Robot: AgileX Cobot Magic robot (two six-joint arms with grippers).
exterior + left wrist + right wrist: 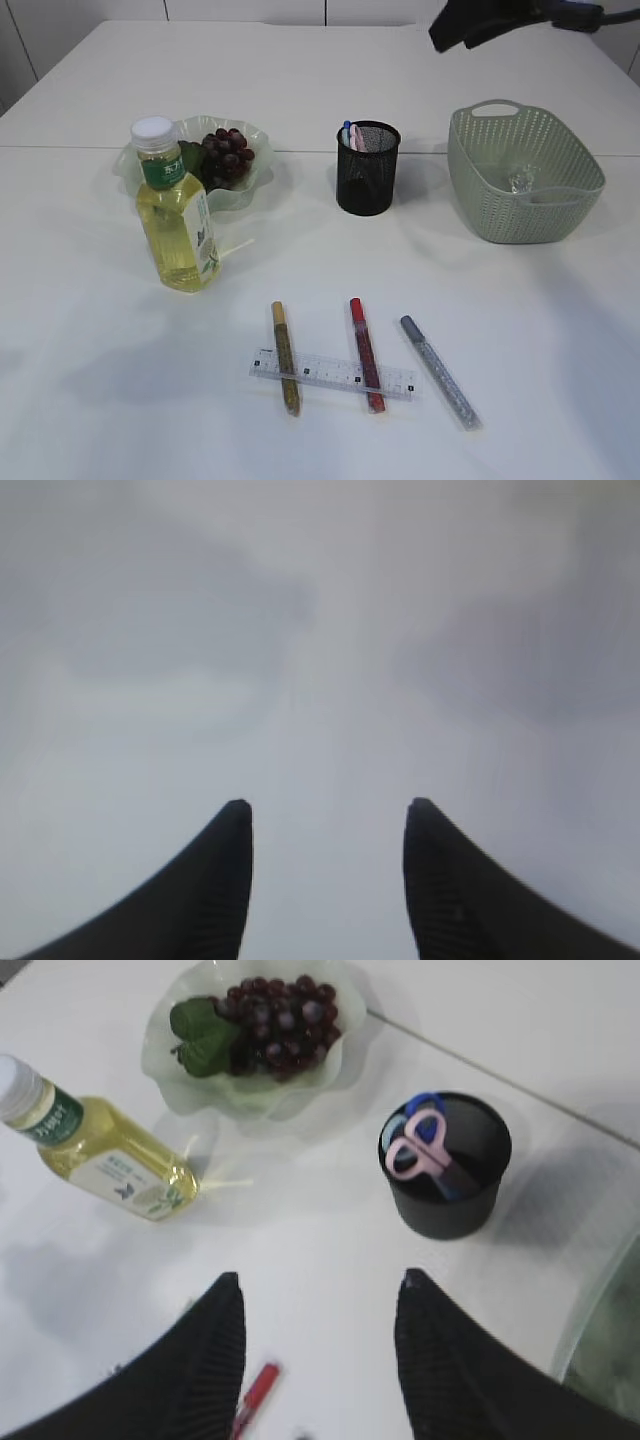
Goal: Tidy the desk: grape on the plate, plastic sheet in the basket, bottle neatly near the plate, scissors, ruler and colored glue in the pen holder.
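Right gripper [315,1290] spread and empty, high over the desk; red glue pen [256,1398] just below-left of the jaws, long axis running roughly toward the pen holder [446,1165]. Left gripper [325,815] also spread, facing only blurred grey; probably the farther arm.

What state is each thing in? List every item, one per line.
Grapes: on the plate.
Bottle: upright, capped, beside the plate.
Scissors: in the pen holder.
Plastic sheet: in the basket.
Ruler: flat on the table.
Three glue pens: on the table; two lie across the ruler.
Left gripper: open, empty.
Right gripper: open, empty.
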